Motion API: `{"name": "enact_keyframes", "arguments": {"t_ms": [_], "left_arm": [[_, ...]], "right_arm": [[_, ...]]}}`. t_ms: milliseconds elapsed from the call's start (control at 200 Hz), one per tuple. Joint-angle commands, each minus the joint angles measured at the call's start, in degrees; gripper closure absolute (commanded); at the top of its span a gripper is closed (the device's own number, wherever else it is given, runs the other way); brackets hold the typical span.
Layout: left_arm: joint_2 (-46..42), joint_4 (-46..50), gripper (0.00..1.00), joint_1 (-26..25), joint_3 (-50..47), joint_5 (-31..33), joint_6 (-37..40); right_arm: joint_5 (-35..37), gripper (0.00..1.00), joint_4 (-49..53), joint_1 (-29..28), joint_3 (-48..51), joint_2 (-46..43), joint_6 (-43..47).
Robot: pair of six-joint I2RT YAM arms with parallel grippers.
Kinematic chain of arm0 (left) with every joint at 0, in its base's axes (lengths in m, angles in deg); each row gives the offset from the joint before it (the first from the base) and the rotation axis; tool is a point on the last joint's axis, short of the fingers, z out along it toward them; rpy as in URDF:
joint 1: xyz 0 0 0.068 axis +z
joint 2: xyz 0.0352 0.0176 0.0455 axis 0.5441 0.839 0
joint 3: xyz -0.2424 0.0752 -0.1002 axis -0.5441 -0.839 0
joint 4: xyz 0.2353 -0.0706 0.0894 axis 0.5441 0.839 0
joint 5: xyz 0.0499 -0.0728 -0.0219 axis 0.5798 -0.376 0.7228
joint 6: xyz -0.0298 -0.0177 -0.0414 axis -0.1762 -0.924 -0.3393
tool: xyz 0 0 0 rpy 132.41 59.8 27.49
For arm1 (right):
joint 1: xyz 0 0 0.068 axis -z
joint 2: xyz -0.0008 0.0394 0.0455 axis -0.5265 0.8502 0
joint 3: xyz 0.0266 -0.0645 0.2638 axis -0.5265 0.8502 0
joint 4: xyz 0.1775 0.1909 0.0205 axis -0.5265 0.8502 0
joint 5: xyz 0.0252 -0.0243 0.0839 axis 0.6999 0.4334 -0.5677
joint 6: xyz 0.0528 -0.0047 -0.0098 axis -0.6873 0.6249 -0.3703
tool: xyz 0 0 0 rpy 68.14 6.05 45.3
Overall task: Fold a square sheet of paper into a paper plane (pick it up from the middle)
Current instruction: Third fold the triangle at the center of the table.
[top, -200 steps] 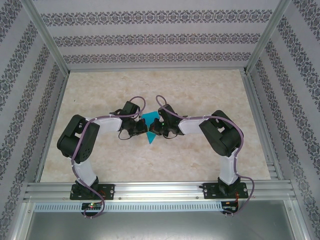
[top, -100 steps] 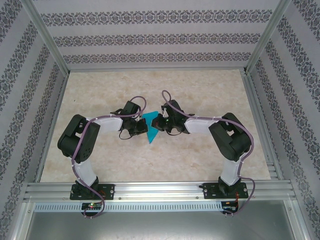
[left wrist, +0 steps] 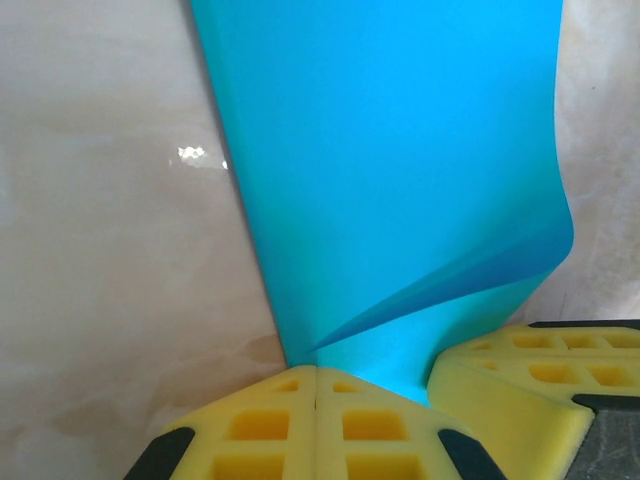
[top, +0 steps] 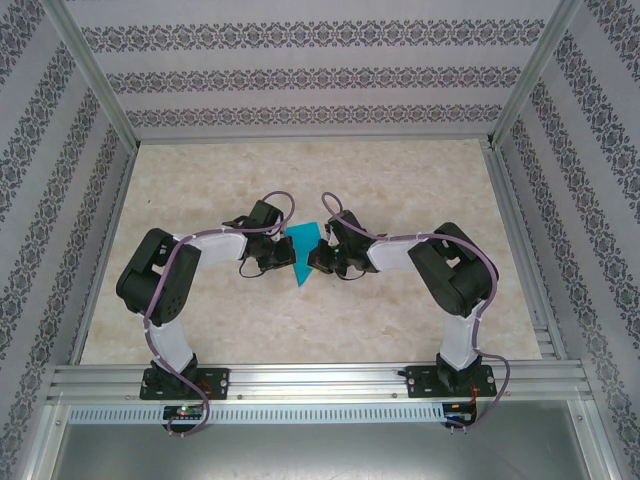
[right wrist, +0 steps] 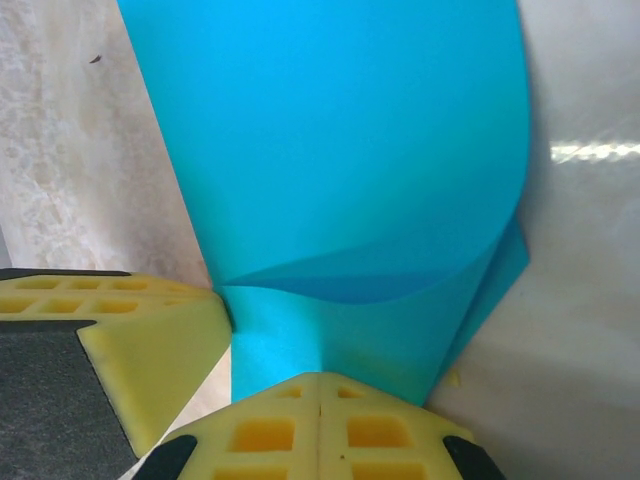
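The cyan sheet of paper [top: 303, 243] lies on the table, folded into a narrow dart outline with its point toward the near edge. My left gripper [top: 287, 262] touches its left edge and my right gripper [top: 312, 262] its right edge. In the left wrist view my left gripper [left wrist: 316, 372] is shut, its yellow tips resting on the paper [left wrist: 400, 150], where a flap curls up. In the right wrist view my right gripper [right wrist: 320, 378] is shut, its tips on the paper [right wrist: 330, 140]. Neither seam shows paper between the pads.
The marble-patterned table [top: 400, 180] is walled by patterned panels on three sides, with an aluminium rail [top: 320, 380] along the near edge. The two grippers face each other closely; the other one's yellow fingers [left wrist: 520, 385] [right wrist: 150, 340] show in each wrist view.
The right gripper swung toward the back over the paper, then came back down on its right edge. More of the paper's wide end now shows. The left arm has barely moved.
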Motion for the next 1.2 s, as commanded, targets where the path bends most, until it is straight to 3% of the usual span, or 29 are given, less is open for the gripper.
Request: {"name": "enact_keyframes", "arguments": {"t_ms": [0, 295, 889, 1194], "left_arm": [[-0.6, 2.5, 0.99, -0.3, 1.8, 1.2, 2.2], [-5.0, -2.0, 0.95, -2.8, -0.3, -3.8, -0.1], [1.6, 2.0, 1.0, -3.7, -1.6, 3.2, -0.2], [3.0, 1.1, 1.0, -4.3, -5.6, 4.5, -1.4]], "right_arm": [[1.8, 1.0, 0.6, 0.3, 1.5, 1.5, -0.3], [2.4, 1.0, 1.1, 0.3, 1.4, 1.8, -0.5], [-1.8, 1.0, -2.7, 1.3, 0.5, -2.6, 1.3], [-4.3, 1.0, -8.3, -3.3, 6.7, -5.6, -0.6]]}}
